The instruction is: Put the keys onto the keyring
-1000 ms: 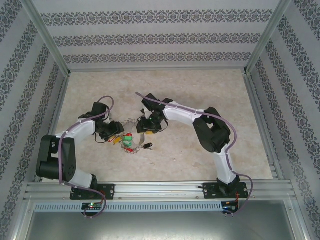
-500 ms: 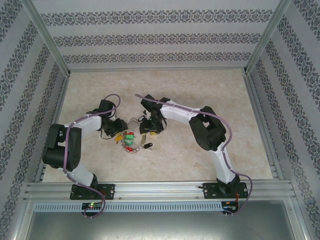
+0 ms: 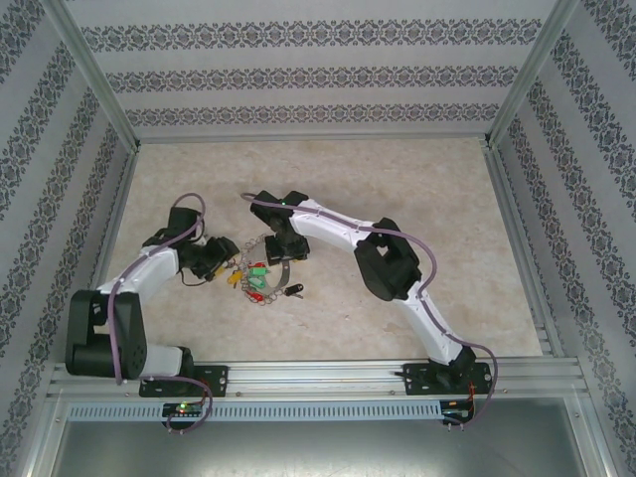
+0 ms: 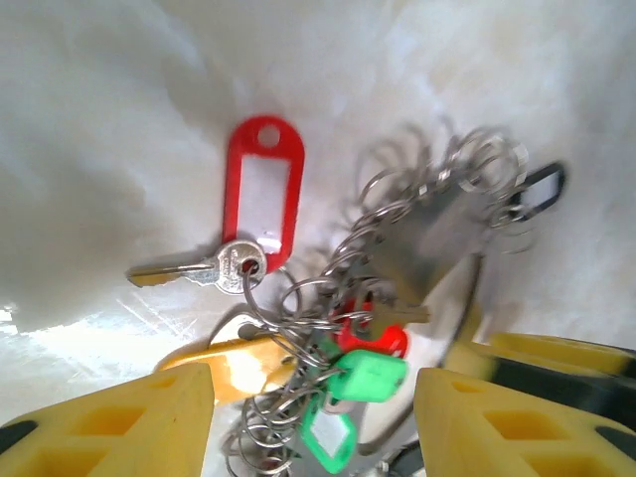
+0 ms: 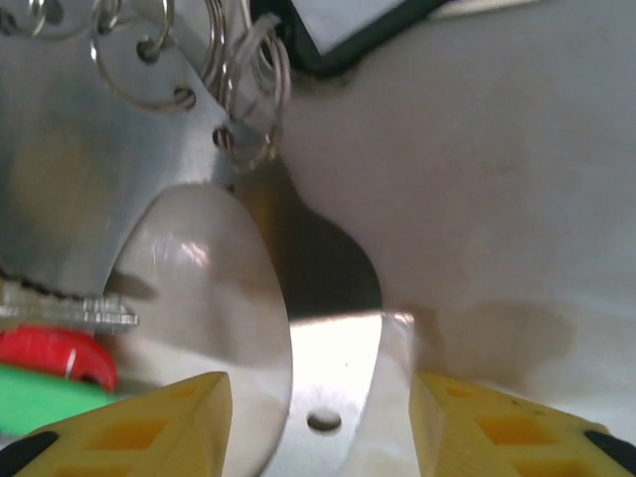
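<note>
— Where are the keys [image 3: 260, 280] found?
— Heaped on the marbled table [image 3: 417, 189], tangled among wire rings [image 4: 397, 189]. One red-tagged key [image 4: 260, 199] is spread clear.
— And the claws?
— Both are held wide apart, nothing gripped. The left gripper [image 4: 313, 427] is framed around the heap, the right gripper [image 5: 318, 417] over a metal plate [image 5: 79, 129]. Patterned walls [image 3: 318, 79] are seen behind.
</note>
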Action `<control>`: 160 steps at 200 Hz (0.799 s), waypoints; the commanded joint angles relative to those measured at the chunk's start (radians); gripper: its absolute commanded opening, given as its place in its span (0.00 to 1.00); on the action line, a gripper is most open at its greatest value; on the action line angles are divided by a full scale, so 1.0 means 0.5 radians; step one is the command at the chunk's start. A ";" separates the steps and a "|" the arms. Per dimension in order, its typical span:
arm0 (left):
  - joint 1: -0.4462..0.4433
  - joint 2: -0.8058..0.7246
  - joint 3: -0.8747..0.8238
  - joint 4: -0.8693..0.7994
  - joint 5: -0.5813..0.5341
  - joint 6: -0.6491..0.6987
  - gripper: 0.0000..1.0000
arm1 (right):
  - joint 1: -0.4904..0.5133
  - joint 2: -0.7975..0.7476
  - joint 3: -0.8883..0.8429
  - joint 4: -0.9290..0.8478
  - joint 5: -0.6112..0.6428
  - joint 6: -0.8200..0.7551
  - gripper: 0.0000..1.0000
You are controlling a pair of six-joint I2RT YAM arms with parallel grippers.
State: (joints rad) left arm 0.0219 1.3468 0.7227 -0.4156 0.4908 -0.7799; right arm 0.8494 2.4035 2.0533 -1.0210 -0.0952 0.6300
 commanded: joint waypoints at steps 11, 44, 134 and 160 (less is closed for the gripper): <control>0.185 -0.135 0.067 -0.180 0.096 -0.031 0.59 | 0.047 0.176 0.256 -0.346 0.296 -0.015 0.47; 0.407 -0.148 0.060 -0.216 0.055 0.067 0.59 | 0.045 0.283 0.308 -0.504 0.483 -0.062 0.28; 0.477 -0.159 -0.073 -0.050 -0.008 0.071 0.60 | -0.139 -0.254 -0.353 -0.291 1.091 -0.475 0.16; 0.478 -0.158 -0.126 0.006 -0.002 0.057 0.60 | -0.235 -0.486 -0.493 -0.195 1.174 -0.607 0.15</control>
State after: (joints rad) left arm 0.2512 1.2804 0.6876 -0.4557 0.4793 -0.7383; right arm 0.7879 2.2753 1.8526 -1.1332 0.3645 0.4213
